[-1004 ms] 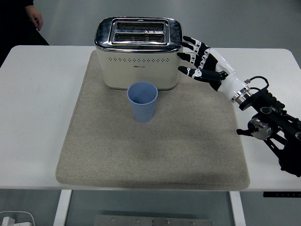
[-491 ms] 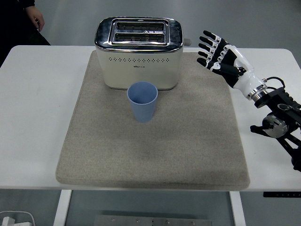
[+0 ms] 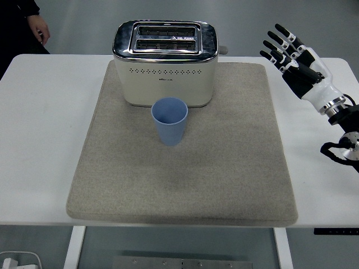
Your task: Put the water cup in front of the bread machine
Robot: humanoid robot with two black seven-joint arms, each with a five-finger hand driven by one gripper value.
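A blue water cup (image 3: 170,120) stands upright on the grey mat (image 3: 185,174), just in front of the cream and chrome bread machine (image 3: 165,63) at the mat's back. My right hand (image 3: 287,49) is raised at the far right, above the table beyond the mat's right edge, well away from the cup. Its fingers are spread and it holds nothing. My left arm does not show.
The white table (image 3: 45,145) extends on both sides of the mat. A person's hand (image 3: 39,25) and dark sleeve show at the top left corner, behind the table.
My right hand has drawn back from the bread machine's right side, moving right and upward to the table's right edge. The cup has stayed where it was.
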